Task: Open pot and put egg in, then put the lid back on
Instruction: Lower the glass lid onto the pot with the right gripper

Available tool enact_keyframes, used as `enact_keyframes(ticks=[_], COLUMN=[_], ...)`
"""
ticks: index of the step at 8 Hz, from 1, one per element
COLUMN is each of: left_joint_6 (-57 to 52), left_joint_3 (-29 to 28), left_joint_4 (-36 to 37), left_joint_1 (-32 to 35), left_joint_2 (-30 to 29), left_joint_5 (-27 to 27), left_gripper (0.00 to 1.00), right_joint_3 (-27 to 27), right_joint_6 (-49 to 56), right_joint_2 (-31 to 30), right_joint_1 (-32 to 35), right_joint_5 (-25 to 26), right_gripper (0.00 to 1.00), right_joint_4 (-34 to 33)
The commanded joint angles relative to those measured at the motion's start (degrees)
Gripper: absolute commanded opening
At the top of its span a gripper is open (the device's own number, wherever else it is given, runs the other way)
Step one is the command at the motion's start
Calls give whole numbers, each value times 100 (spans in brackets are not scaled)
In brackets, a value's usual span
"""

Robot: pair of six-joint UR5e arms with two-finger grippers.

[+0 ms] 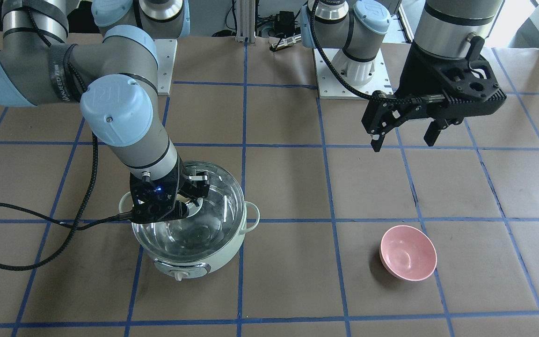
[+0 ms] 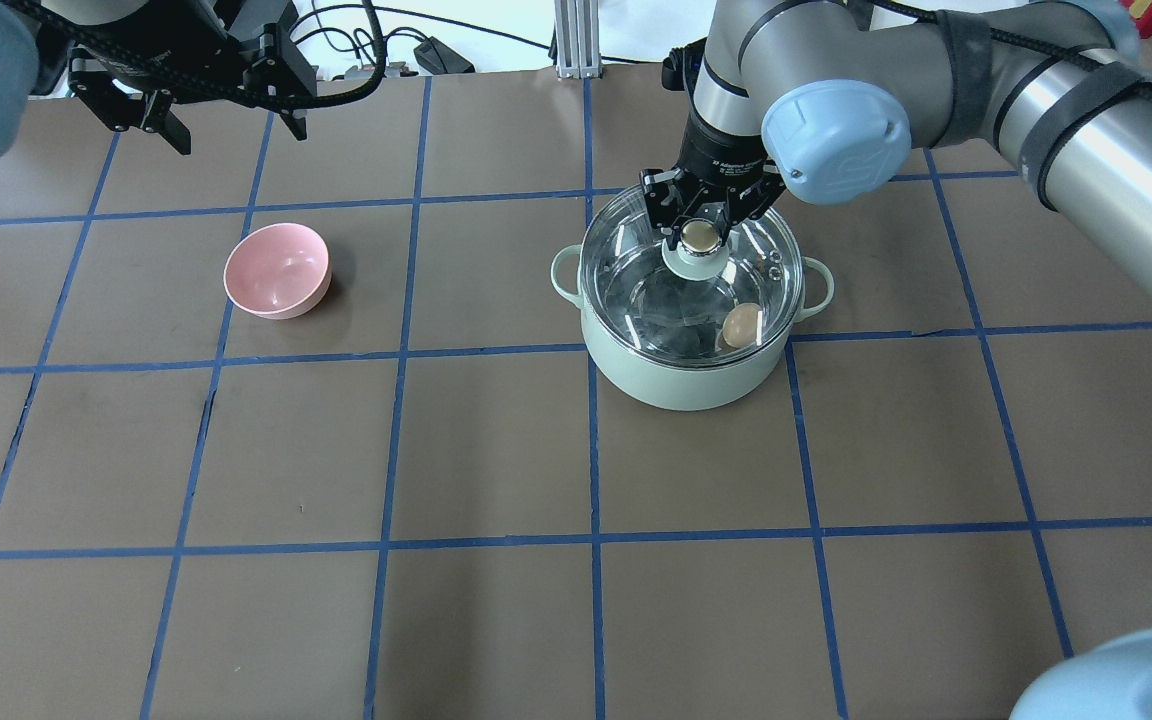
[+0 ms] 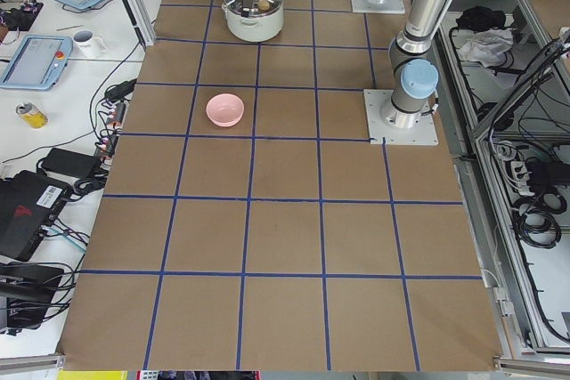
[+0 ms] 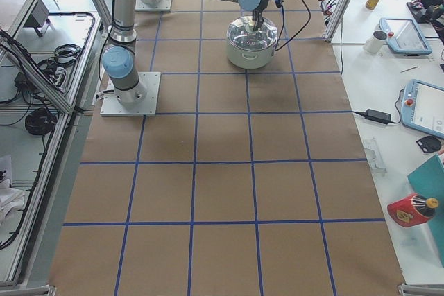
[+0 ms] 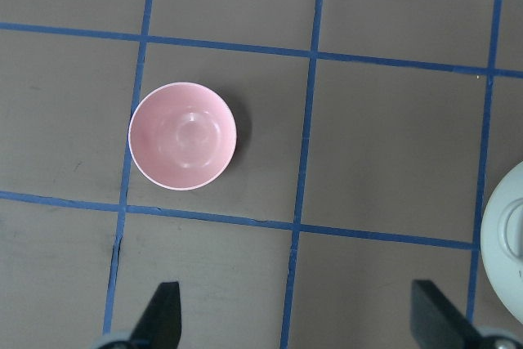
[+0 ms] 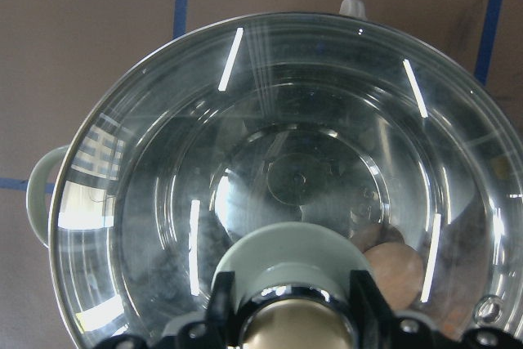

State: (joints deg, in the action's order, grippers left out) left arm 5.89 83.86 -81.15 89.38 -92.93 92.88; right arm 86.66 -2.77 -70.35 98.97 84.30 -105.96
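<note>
The egg (image 2: pixel 741 327) lies inside the pot (image 2: pixel 681 385), near the wall on the robot's side, and shows through the glass. The lid (image 2: pixel 636 290) covers the pot's rim. It looks level, though a slight gap could hide from these views. The right gripper (image 2: pixel 700 225) reaches down from above, fingers clamped on the knob (image 2: pixel 701 237). So the last step is in hand — seating the lid. The next move calls for letting go of the knob and rising straight up, so the lid is not dragged. Farther off, beyond the bowl (image 2: pixel 276 270), the left gripper (image 2: pixel 234 128) hangs spread wide — empty.
</note>
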Motion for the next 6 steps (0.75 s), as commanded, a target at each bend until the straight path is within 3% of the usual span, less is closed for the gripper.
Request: enact_keyframes(ticks=[1, 6], left_joint_6=[0, 0], left_joint_3=[8, -1], left_joint_4=[3, -14], left_joint_1=[-17, -17], left_joint_2=[-23, -15], left_joint_5=[-7, -7], left_gripper=[100, 100], right_joint_3=[26, 106], right_joint_6=[5, -13], right_joint_2=[-5, -14], right_joint_1=[0, 0], right_joint_5=[16, -10], right_gripper=[0, 0], right_joint_4=[6, 6])
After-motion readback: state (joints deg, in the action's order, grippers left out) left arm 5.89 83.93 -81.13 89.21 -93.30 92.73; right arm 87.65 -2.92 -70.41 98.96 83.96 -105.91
